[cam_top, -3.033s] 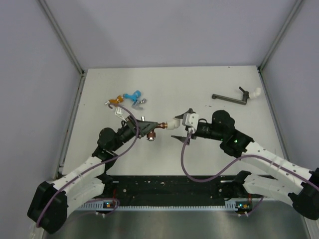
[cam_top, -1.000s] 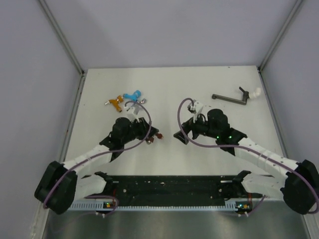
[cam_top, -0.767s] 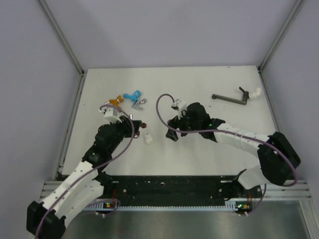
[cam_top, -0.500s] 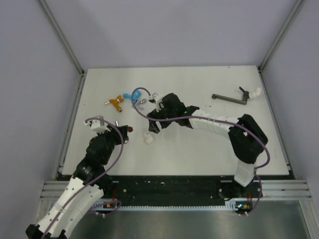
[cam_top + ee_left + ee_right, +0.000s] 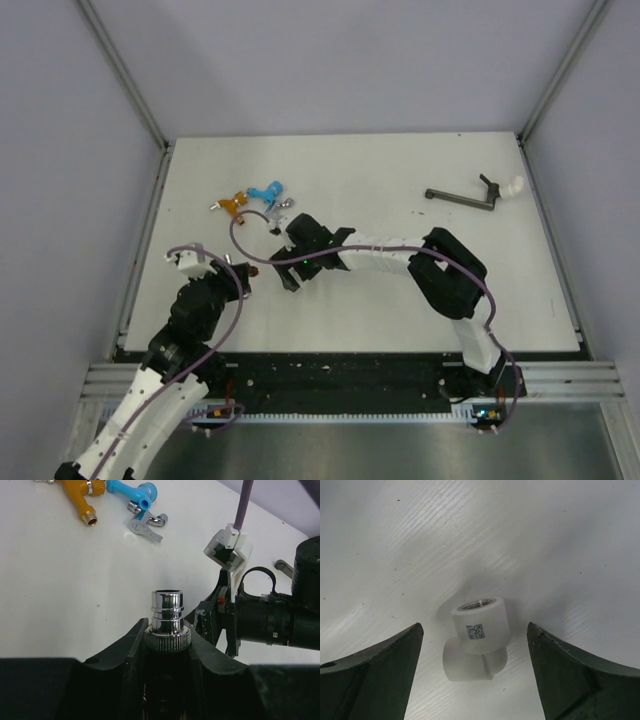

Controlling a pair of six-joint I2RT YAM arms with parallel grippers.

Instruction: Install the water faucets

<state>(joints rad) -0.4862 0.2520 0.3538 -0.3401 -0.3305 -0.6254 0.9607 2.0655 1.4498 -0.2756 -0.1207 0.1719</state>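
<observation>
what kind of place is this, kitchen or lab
Probably a robot lab test cell, not a kitchen: a white table walled by plain grey panels, the left arm and right arm mounted at its near edge, an orange faucet lying loose.

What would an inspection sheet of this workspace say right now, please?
Surface: white table.
Job's things: held faucet, chrome tip out; orange faucet, blue faucet and grey faucet lie together far left.
Clutter: white elbow on the table; dark bar far right.
Grippers: left gripper shut on held faucet; right gripper open, straddling the elbow, not touching.
Cables: purple cables loop off both arms.
Surroundings: grey walls, metal frame.
</observation>
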